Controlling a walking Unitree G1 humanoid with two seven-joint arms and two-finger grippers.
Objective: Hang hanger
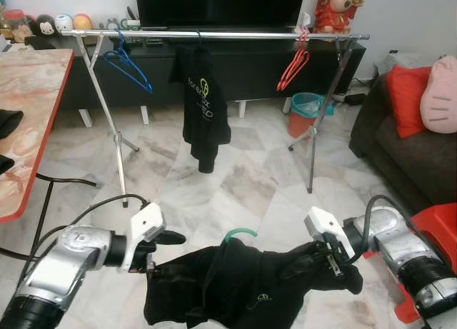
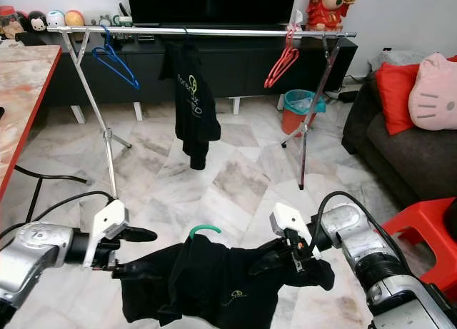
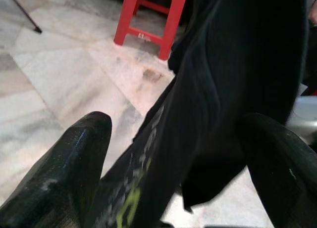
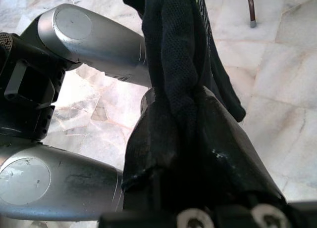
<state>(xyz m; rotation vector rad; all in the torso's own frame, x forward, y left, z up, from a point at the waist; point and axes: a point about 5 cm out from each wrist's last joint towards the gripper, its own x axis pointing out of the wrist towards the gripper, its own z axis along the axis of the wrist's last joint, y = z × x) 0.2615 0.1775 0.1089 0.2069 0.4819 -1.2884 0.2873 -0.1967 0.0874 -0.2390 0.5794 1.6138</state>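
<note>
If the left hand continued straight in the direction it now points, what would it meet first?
Probably the black shirt: it hangs between the left hand's fingers and fills the line ahead. Beyond it stands a red stool, though depth is unclear.
</note>
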